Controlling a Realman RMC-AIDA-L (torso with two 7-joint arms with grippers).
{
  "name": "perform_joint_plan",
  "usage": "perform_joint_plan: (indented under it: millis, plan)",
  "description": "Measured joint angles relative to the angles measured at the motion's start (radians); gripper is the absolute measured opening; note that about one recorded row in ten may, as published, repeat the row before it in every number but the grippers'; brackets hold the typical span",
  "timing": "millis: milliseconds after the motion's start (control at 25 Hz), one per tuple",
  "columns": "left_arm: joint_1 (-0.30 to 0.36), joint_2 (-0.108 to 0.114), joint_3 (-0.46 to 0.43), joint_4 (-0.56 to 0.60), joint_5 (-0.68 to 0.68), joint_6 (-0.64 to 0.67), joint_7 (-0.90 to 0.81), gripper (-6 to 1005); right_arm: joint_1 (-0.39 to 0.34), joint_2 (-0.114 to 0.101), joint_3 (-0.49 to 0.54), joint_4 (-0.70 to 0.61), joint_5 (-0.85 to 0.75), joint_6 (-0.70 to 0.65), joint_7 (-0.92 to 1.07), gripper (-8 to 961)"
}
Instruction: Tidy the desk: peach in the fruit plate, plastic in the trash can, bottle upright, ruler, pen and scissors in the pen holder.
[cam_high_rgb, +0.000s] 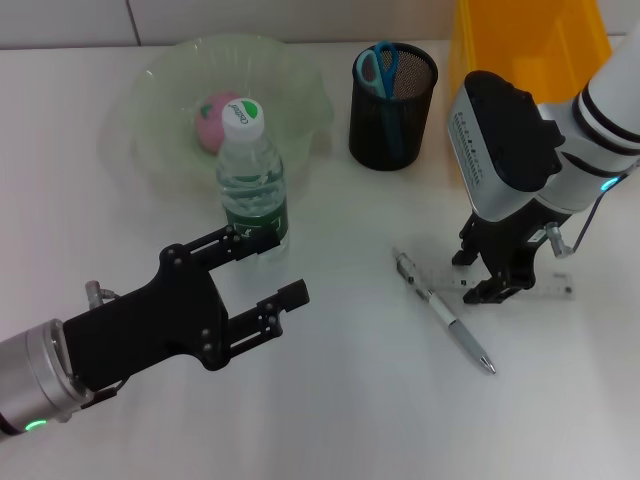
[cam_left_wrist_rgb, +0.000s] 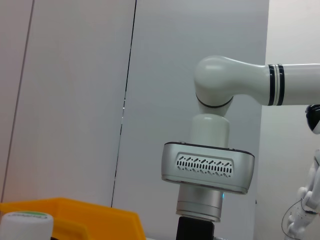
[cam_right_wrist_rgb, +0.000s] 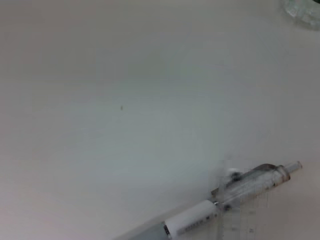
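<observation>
Two pincers over the white bench (cam_high_rgb: 330, 400): left pincer (cam_high_rgb: 268, 270) spread wide beside the upright bottle (cam_high_rgb: 250, 170) (peach (cam_high_rgb: 212, 122) already in the fruit plate (cam_high_rgb: 150, 100)); then scissors (cam_high_rgb: 380, 68) in the pen holder (cam_high_rgb: 393, 105), pen (cam_high_rgb: 443, 311) lying loose, right pincer (cam_high_rgb: 492, 272) down on the clear ruler (cam_high_rgb: 545, 287), grip impossible to tell.

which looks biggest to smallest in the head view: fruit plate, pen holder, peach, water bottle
1. fruit plate
2. water bottle, though it stands nearer the camera than the holder, so these two are unsure
3. pen holder
4. peach, partly hidden by the bottle
</observation>
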Motion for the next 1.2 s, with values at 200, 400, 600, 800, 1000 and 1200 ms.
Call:
perform_joint_plan:
  millis: [200,400,600,800,1000,1200]
  plan:
    - [0.0,0.0,0.0,0.0,0.0,0.002,0.0,655,0.001,0.0,0.009,-0.01,0.001,-0.018,0.0,476]
    - [0.0,0.0,0.0,0.0,0.0,0.005,0.0,655,-0.032,-0.001,0.03,-0.087,0.004,-0.067,0.005,398]
    - [0.0,0.002,0.0,0.003,-0.001,0.018,0.0,655,-0.102,-0.003,0.242,-0.279,0.058,-0.166,0.002,381]
    - [0.0,0.003,0.0,0.01,-0.004,0.019,0.0,656,-0.174,-0.01,0.5,-0.353,0.338,-0.147,0.03,383]
    - [-0.01,0.005,0.0,0.011,-0.012,0.017,0.0,656,-0.262,-0.002,0.601,-0.172,0.791,0.058,-0.005,386]
    - [-0.018,0.006,0.0,0.009,-0.012,0.009,0.006,656,-0.246,-0.002,0.593,0.201,1.25,0.176,-0.31,389]
